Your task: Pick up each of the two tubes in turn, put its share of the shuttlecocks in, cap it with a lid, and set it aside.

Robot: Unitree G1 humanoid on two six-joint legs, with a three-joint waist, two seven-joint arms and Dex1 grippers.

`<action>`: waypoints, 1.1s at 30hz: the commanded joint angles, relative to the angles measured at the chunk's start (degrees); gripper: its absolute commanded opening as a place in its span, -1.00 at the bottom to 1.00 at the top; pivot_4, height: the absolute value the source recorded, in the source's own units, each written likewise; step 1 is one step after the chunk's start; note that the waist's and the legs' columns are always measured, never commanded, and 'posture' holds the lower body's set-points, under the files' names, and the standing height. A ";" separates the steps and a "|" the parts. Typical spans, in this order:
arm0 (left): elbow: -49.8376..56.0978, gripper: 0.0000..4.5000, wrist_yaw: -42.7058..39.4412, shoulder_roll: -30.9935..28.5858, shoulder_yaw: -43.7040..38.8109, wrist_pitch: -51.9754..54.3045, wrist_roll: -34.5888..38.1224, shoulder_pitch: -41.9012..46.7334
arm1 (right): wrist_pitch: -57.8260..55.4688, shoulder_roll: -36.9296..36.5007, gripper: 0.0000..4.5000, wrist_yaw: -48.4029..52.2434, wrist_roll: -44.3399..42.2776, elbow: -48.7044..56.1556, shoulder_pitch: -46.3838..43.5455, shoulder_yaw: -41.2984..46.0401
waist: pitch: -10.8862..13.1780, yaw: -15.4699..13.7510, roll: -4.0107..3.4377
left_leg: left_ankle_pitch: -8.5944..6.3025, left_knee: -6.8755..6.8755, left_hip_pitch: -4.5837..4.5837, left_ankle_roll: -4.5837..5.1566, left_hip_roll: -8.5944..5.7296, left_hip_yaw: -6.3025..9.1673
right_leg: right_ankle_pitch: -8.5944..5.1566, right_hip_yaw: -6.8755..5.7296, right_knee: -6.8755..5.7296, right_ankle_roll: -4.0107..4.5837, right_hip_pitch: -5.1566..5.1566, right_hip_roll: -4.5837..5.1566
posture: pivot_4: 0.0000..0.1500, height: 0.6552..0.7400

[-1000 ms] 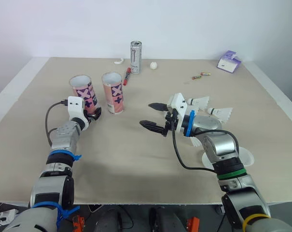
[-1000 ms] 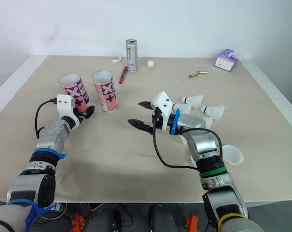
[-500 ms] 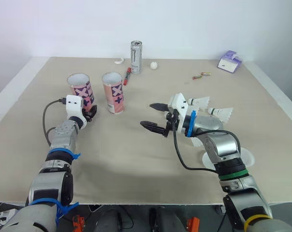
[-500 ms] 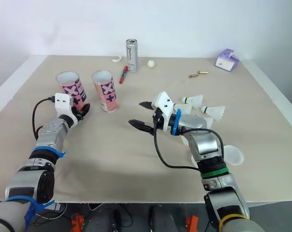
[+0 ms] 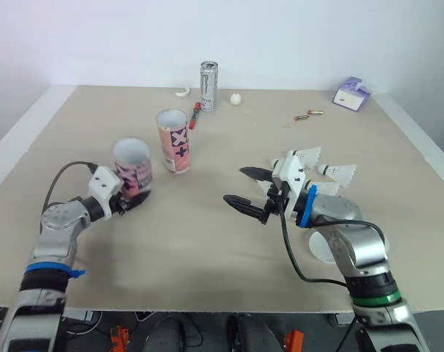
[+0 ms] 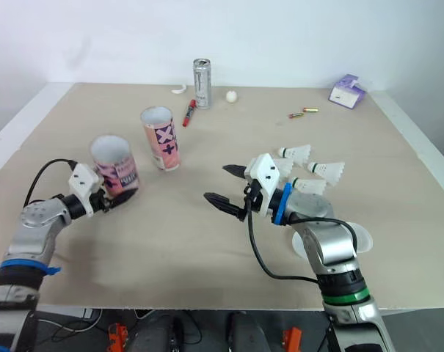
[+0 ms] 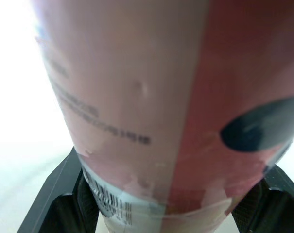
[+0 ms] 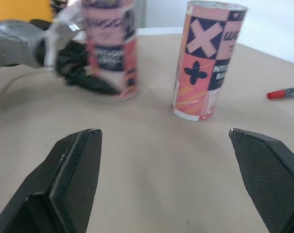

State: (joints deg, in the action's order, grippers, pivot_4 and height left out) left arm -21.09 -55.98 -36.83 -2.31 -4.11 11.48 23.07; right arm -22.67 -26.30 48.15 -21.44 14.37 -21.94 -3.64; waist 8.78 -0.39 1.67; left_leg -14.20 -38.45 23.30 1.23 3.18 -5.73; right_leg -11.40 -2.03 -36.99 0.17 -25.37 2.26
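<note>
My left gripper (image 5: 128,200) is shut on the lower part of a pink patterned tube (image 5: 134,170), open at the top and leaning slightly. In the left wrist view the tube (image 7: 151,107) sits tight between the black fingers (image 7: 54,199). The second pink tube (image 5: 173,140) stands upright further back. My right gripper (image 5: 235,185) hangs open and holds nothing, to the right of both tubes. Several white shuttlecocks (image 5: 307,155) lie on the table behind the right wrist. A white lid (image 6: 359,240) lies near the right forearm, partly hidden.
At the back stand a silver can (image 5: 208,75), a red marker (image 5: 194,115), a white ball (image 5: 235,98) and a small curved white piece (image 5: 180,92). Batteries (image 5: 308,115) and a purple box (image 5: 351,94) lie back right.
My left gripper has closed on the left tube and carried it nearer and to the right, away from the second tube. The right arm has drifted slightly nearer and rightward, still open.
</note>
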 commanded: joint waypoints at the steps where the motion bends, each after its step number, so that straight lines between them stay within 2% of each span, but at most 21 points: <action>1: 7.70 0.33 -6.24 -2.82 3.45 2.71 0.08 -0.13 | -2.23 -1.29 1.00 -2.19 -2.11 6.57 2.22 2.83 | 0.00 -0.06 0.00 | 0.00 0.00 0.01 0.00 0.01 0.03 | -0.13 -0.01 0.00 -0.20 -0.01 0.00 | 1.00 1.00; 6: 16.27 0.33 -13.55 -3.79 13.23 10.28 -2.72 4.02 | -5.87 -3.43 1.00 -5.04 -4.88 15.18 9.47 5.99 | 0.00 -0.33 0.00 | 0.00 -0.01 0.01 0.01 -0.05 0.07 | -0.21 0.02 0.00 -0.27 0.02 0.02 | 1.00 1.00; 14: 15.70 0.33 -17.84 -2.10 20.65 15.01 -6.29 11.41 | -6.84 -4.98 1.00 -6.57 -6.77 19.45 14.40 7.39 | 0.00 -0.02 -0.01 | -0.09 0.00 -0.05 0.15 -0.21 0.29 | -0.32 0.19 0.00 -0.44 0.04 -0.16 | 1.00 1.00; 20: 12.51 0.33 -17.64 -0.13 22.45 16.04 -8.50 15.93 | -2.43 -8.75 1.00 0.30 -7.22 21.31 17.22 6.32 | 0.00 -0.19 -0.01 | -0.08 -0.02 -0.01 0.16 -0.27 0.53 | -0.39 0.25 -0.01 -0.41 0.11 -0.30 | 1.00 1.00; 26: 13.74 0.33 -17.29 1.82 23.31 18.85 -8.99 17.29 | -0.76 -10.58 1.00 1.70 -6.86 21.35 18.35 6.45 | 0.00 -0.17 -0.01 | -0.08 -0.04 0.00 0.16 -0.38 0.58 | -0.43 0.41 -0.01 -0.50 0.15 -0.31 | 1.00 1.00; 29: 14.40 0.33 -16.86 2.29 23.64 19.29 -9.94 17.53 | -2.33 -9.68 1.00 -1.46 -8.24 21.84 19.92 8.75 | 0.00 -0.20 -0.01 | -0.08 -0.07 0.01 0.16 -0.44 0.64 | -0.45 0.47 -0.01 -0.54 0.19 -0.31 | 1.00 1.00; 33: 16.02 0.33 -16.22 2.23 24.06 21.16 -11.20 17.77 | -12.42 -8.65 1.00 -10.59 -15.34 24.51 25.76 17.80 | 0.00 -0.36 -0.01 | -0.08 -0.07 0.05 0.16 -0.51 0.76 | -0.51 0.54 -0.02 -0.61 0.24 -0.30 | 1.00 1.00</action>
State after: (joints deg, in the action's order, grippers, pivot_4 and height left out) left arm -6.67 -72.65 -34.51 20.97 16.28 1.18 40.24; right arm -32.35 -34.92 40.49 -33.83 35.76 3.12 10.29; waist 8.78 -0.75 1.66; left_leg -14.28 -38.51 23.37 1.39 2.69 -4.95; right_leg -11.93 -1.46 -37.02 -0.46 -25.13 2.00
